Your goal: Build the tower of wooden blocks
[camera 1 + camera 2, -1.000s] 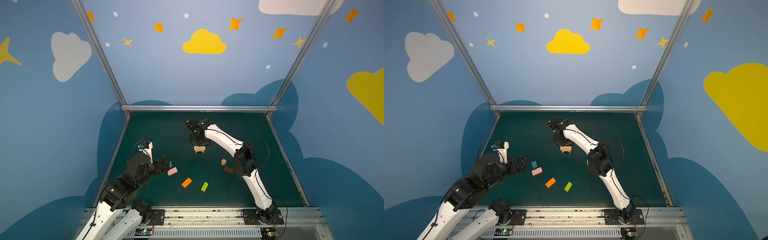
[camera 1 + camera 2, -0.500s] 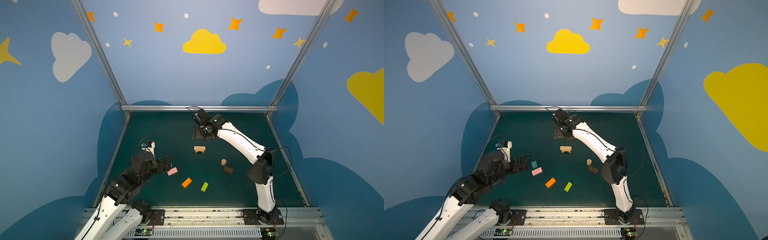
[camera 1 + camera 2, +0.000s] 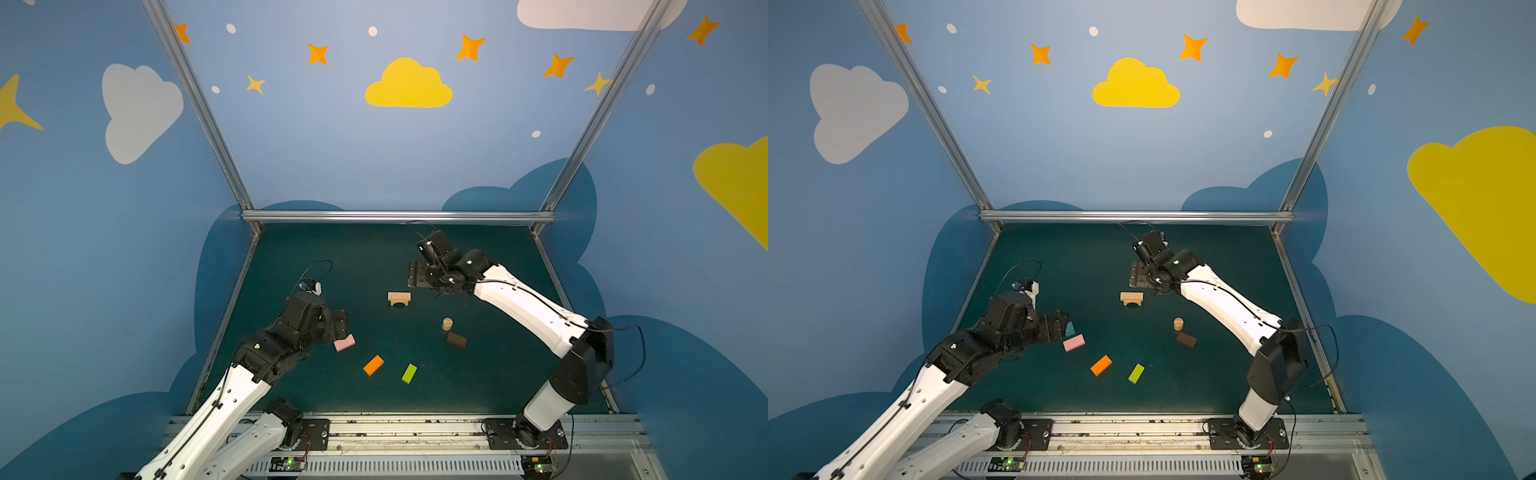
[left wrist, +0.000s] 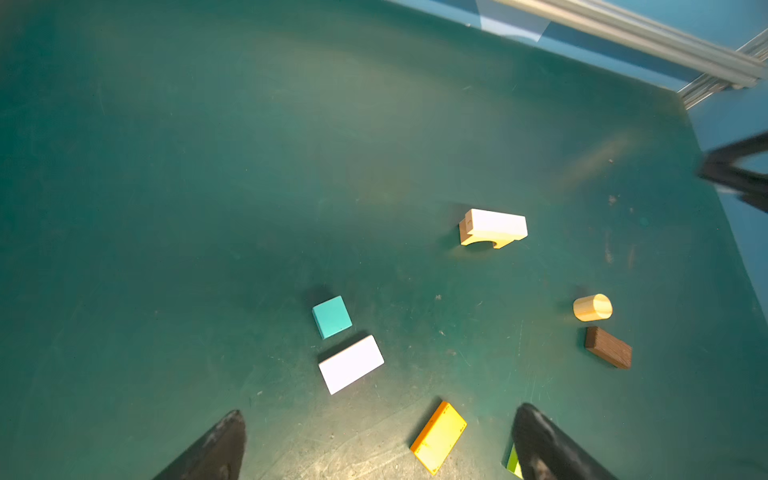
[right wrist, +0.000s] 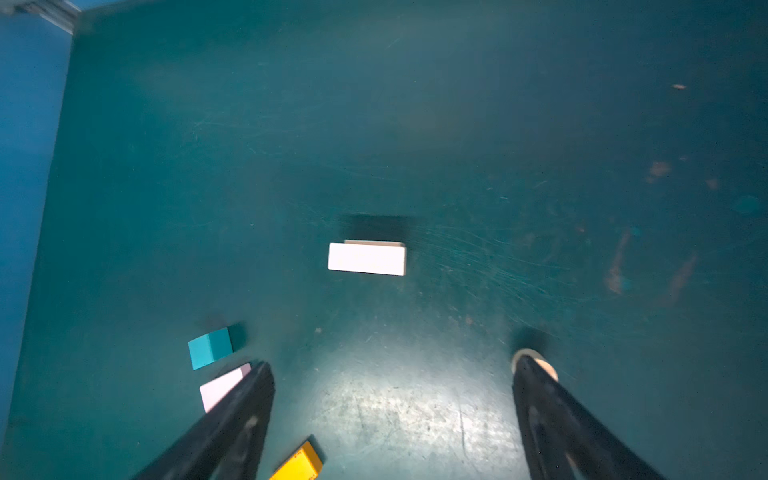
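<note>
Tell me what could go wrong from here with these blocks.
1. The teal cube and pink brick lie close together by the open left gripper; grabbing one may shove the other.
2. The tan cylinder stands right beside the dark brown brick; if knocked over, it could roll away.

White arm links (image 3: pixel 523 307); black joints (image 3: pixel 582 374); tapered black fingers (image 4: pixel 220 449); green base lights (image 3: pixel 289 462)
</note>
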Tool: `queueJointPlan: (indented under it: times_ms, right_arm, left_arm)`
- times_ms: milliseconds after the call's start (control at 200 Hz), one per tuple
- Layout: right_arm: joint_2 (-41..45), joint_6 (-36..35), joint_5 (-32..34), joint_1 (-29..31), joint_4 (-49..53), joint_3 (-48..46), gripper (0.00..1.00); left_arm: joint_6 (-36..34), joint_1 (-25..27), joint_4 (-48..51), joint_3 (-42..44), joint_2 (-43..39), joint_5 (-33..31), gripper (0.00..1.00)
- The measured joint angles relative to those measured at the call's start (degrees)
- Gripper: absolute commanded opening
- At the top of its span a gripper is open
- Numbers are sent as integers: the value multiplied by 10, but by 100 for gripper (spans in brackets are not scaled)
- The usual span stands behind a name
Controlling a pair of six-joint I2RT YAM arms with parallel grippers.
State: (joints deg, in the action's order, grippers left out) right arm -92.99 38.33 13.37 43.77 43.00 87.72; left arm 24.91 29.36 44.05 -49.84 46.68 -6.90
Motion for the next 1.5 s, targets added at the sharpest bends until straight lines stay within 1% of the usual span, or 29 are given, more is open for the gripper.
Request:
queueJointPlan:
  times_ms: [200,390,526,636,756,876,996,1206,1502]
  right_arm:
    - [103,3,-5,-14,-71,-114,88]
    - [166,5,-3,-19,-134,-207,88]
    - [201,4,-5,-21,-175,-262,88]
    - [229,3,-4,-23,-193,-295,88]
    - [257,2,-3,-28,-214,-326,88]
    - [280,2,-3,-35,-224,-352,88]
    - [293,2,-2,-40,-229,-366,88]
    - [308,2,3,-50,-231,-375,88]
    - [329,2,6,-71,-230,-397,88]
  left_arm:
    - [11,0,2,-1,42,12,96]
    - [36,0,19,-7,106,29,92]
    - [80,4,29,-10,126,43,89]
    - [124,32,29,-10,121,44,88]
    - [168,79,30,-9,117,32,88]
    - [208,111,38,-9,135,20,88]
    - [252,127,45,-7,158,16,88]
    - [337,150,35,28,157,14,89]
    - [423,186,-1,56,167,13,89]
